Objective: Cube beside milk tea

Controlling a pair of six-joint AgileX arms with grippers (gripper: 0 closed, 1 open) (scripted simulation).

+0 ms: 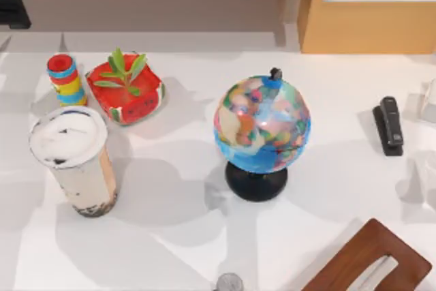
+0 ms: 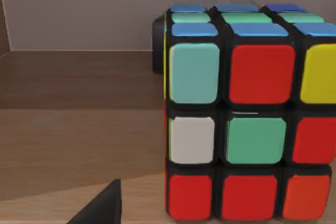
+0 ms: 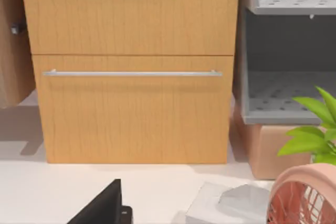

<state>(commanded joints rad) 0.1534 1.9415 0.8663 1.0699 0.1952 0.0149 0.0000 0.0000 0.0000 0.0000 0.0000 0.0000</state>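
Our left gripper shows as one dark fingertip at the edge of the left wrist view, so we cannot tell how wide it stands or whether it has hold of anything; the cube sits close in front of that camera, on a brown wooden surface with a plain wall behind it. The milk tea stands upright at the left of the white table, with the striped cylinder and the red plant pot just behind it and the globe to its right. Our right gripper faces a wooden drawer front, well away from the work. The danger we judge greatest is the cup itself: it is tall and narrow, so a brush while lowering the cube could tip it. The cylinder and pot also crowd the far side, leaving the near or right side safer.
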